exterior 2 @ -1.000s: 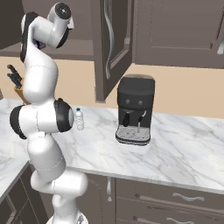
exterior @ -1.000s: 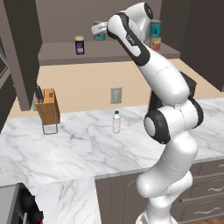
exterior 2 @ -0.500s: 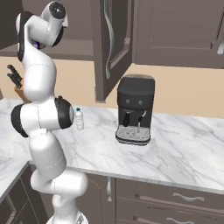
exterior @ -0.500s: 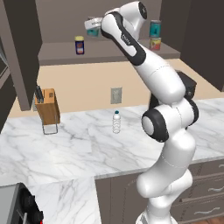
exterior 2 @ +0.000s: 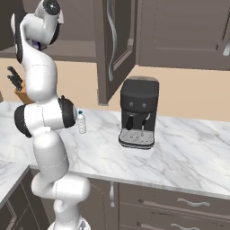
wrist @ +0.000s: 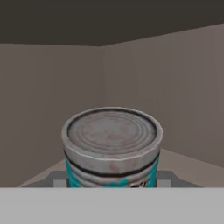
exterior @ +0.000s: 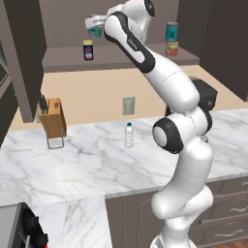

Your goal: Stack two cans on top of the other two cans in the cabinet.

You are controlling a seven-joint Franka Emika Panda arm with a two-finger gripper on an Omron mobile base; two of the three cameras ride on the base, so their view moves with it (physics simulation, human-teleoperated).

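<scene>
In the left base view my gripper (exterior: pixel 93 23) is high inside the cabinet (exterior: pixel 121 57), shut on a teal can (exterior: pixel 96 32). It hangs in the air just above and slightly right of the dark blue can (exterior: pixel 87 50), which stands on the shelf board. The hand view shows the held teal can (wrist: pixel 112 146) close up, upright, with its silvery ringed top toward me and the cabinet's back corner behind it. At the right end of the shelf the second teal can (exterior: pixel 171 32) stands on top of the red-orange can (exterior: pixel 171 48).
Below the shelf, a marble counter (exterior: pixel 87 164) carries a knife block (exterior: pixel 52 117), a small water bottle (exterior: pixel 129 135) and a black coffee machine (exterior 2: pixel 139 112). An open cabinet door (exterior 2: pixel 114 45) hangs to the right of the arm. Dark side panels flank the shelf.
The arm has swung left and a little up along the shelf with the teal can held, from mid-shelf to a spot over the dark blue can.
</scene>
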